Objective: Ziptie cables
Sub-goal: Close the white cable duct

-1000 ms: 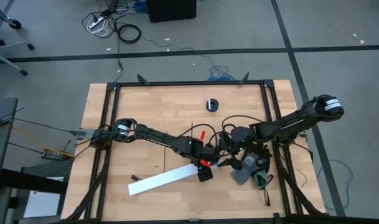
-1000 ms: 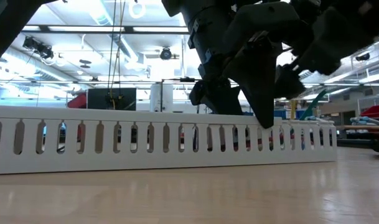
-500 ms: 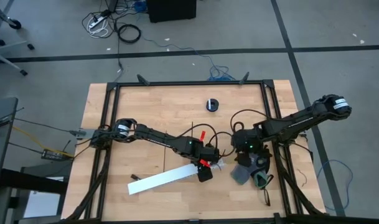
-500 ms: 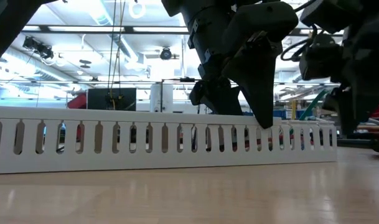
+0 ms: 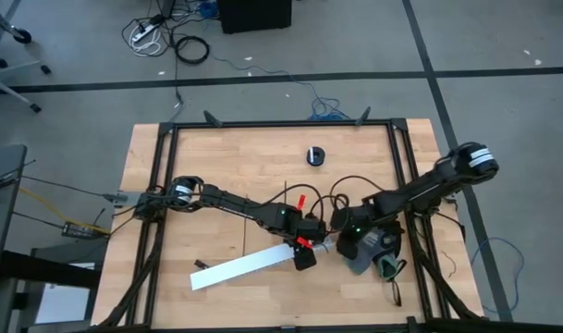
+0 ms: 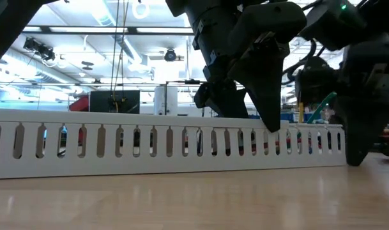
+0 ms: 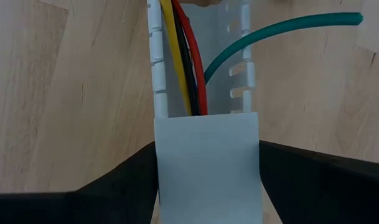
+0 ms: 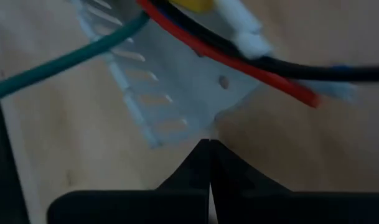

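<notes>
- The channel lies slanted at lower centre of the high view; its right end sticks out past the left tool.
- In the left wrist view the left tool's fingers stand on either side of the channel's end, gripping it; their tips are in view, pressed on its sides.
- The cables run inside the channel: yellow, black and red side by side, with a green one curving out through a side slot. Their far ends are cut off at the top of the frame.
- In the high view only a speck of dark cable shows by the left tool, at centre.
- The right tool sits just right of the channel's end; its fingers are clenched tip to tip on nothing, just short of the channel's corner.
- No zipties can be made out.
- The tabletop is pale wood inside a black frame; a small black round object sits at upper centre.
- Grey floor with loose cords surrounds it; the low view shows a lit workshop behind the channel.
</notes>
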{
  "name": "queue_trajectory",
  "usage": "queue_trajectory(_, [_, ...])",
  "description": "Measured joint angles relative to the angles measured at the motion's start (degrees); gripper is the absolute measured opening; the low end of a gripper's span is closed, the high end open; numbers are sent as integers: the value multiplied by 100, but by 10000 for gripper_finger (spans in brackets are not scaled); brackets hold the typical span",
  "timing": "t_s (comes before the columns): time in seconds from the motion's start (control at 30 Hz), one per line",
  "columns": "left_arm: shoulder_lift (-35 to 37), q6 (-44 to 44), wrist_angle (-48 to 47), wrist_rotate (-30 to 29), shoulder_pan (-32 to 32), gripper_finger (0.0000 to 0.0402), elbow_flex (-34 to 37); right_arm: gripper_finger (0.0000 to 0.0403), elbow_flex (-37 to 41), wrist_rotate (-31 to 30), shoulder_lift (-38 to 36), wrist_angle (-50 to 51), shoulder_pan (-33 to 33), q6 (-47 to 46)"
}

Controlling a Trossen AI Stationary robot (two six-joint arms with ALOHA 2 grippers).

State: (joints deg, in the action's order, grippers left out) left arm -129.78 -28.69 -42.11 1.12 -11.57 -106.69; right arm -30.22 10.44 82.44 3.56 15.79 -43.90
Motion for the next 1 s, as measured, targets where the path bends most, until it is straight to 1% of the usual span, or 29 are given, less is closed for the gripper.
queue_trajectory(0.13, [0, -4, -8, -2, 0, 232, 0, 1, -2, 229, 369, -502, 19, -171])
queue_trajectory(0.3, [0, 10, -56, 10, -4, 232, 4, 0, 7, 225, 542, -948, 66, -309])
queue_trajectory(0.53, [0, 121, 13, 32, 15, 232, 13, 0, -2, 237, 523, -1007, -81, -283])
queue_trajectory(1.0, [-11, 450, 255, 9, 76, 232, 17, 0, -44, 170, 535, -995, -35, -207])
